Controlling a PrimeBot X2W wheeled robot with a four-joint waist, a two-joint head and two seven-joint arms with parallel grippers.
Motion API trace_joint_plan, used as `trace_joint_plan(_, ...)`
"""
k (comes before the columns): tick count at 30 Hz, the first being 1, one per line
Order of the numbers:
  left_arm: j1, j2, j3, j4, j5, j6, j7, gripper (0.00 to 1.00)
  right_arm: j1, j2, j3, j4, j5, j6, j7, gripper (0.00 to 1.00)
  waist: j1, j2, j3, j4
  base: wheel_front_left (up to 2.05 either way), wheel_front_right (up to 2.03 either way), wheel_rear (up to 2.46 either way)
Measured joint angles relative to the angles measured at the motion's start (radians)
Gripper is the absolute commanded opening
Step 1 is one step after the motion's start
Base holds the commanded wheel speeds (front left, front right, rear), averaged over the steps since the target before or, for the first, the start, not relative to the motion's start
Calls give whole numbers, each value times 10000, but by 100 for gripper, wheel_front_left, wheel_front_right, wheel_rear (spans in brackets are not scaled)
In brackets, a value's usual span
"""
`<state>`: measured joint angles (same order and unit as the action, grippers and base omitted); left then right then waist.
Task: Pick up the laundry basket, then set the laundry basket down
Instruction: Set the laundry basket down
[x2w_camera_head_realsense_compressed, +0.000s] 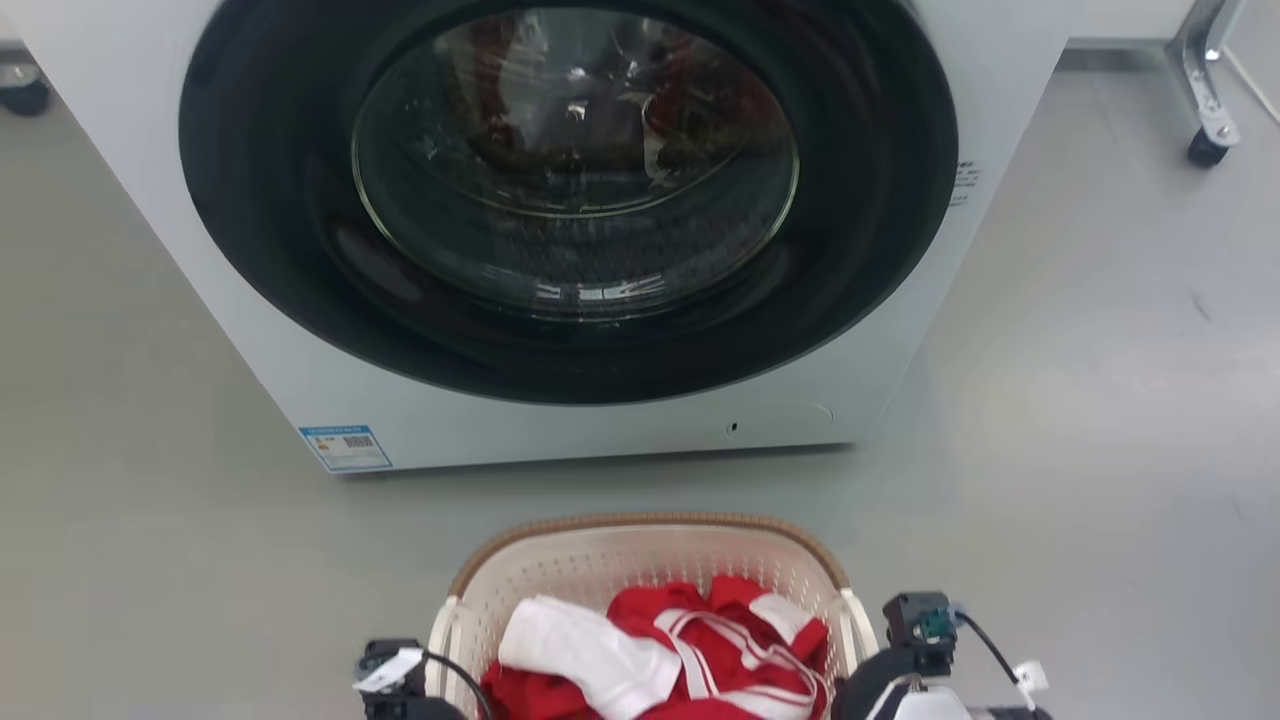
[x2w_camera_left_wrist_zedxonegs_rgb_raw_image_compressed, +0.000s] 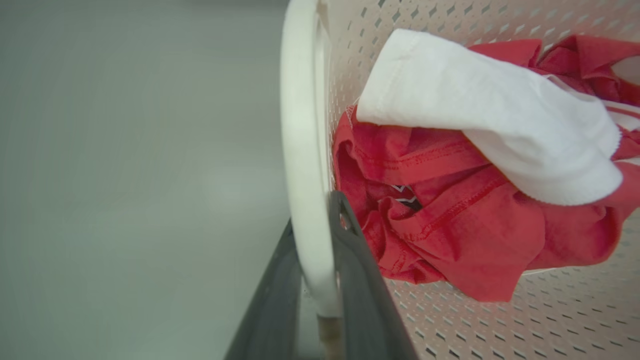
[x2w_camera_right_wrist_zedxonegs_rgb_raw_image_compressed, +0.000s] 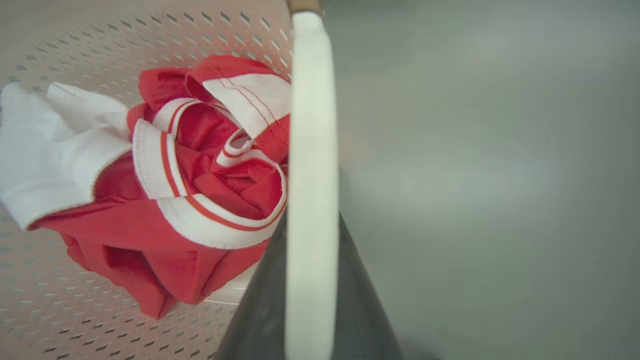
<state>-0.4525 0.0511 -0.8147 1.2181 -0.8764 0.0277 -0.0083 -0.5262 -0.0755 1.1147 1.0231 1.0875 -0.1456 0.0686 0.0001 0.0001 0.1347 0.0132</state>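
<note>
At the left handle (x2w_camera_left_wrist_zedxonegs_rgb_raw_image_compressed: 302, 150): the left gripper (x2w_camera_left_wrist_zedxonegs_rgb_raw_image_compressed: 312, 215) pinches this white bar, with one dark finger (x2w_camera_left_wrist_zedxonegs_rgb_raw_image_compressed: 360, 280) on the basket side and the other on the outer side.
At the right handle (x2w_camera_right_wrist_zedxonegs_rgb_raw_image_compressed: 311, 125): the right gripper (x2w_camera_right_wrist_zedxonegs_rgb_raw_image_compressed: 312, 220) is clamped on the bar the same way, a dark finger (x2w_camera_right_wrist_zedxonegs_rgb_raw_image_compressed: 260, 310) pressed against each side.
Laundry basket (x2w_camera_head_realsense_compressed: 650, 522): cream-white and perforated, with a brown woven-look rim. It sits at the lower centre of the head view, between the two grippers and near the front of the washing machine. It cannot be told whether its base touches the floor.
Inside the basket: a crumpled red garment (x2w_camera_left_wrist_zedxonegs_rgb_raw_image_compressed: 450, 225) with white, red-striped trim (x2w_camera_right_wrist_zedxonegs_rgb_raw_image_compressed: 150, 165). A white cloth (x2w_camera_left_wrist_zedxonegs_rgb_raw_image_compressed: 490, 115) lies on top of it, toward the left handle.
Washing machine (x2w_camera_head_realsense_compressed: 600, 425): a white front-loader with a round glass door (x2w_camera_head_realsense_compressed: 570, 170) in a wide black ring. A blue label (x2w_camera_head_realsense_compressed: 345, 447) is at the lower left corner of its front.
Floor (x2w_camera_head_realsense_compressed: 1100, 350): smooth grey, around the machine and the basket.
Far upper right: a metal leg on a black caster (x2w_camera_head_realsense_compressed: 1207, 148), well apart from the basket.
</note>
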Motion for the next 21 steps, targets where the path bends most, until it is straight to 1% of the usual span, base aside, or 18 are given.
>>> trace_joint_plan(10, -1139, 23, 234, -153, 2, 92, -341, 0, -1555, 35, -13, 502, -332, 6, -221, 0, 1, 0, 1254, 97, 0, 0, 0)
trace_joint_plan(21, -2279, 27, 291, -263, 81, 230, -564, 0, -2721, 40, -48, 848, -583, 38, -627, 0, 1, 0, 2835, 265, 0, 0, 0)
